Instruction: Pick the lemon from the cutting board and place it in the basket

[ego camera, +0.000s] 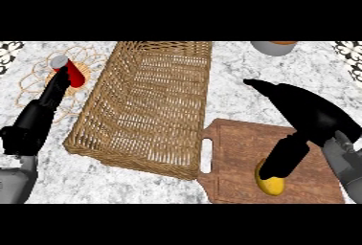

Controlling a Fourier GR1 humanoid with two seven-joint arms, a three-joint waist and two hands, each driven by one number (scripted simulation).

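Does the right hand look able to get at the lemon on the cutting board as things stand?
Probably yes: the right hand is directly above the lemon on the cutting board, a digit already reaching down onto it, nothing between.

Left forearm: seen entering from the lower left corner, grey, angled up and slightly rightward.
Left hand: black, held along the left side of the view; its fingers are extended straight up and to the right, and nothing is held.
Right forearm: seen entering from the lower right edge, grey, tilted up and leftward.
Right hand: black, raised at the right of the view; one finger is stretched out toward the upper left, while the thumb is pointed down and to the left, its tip set against the lemon.
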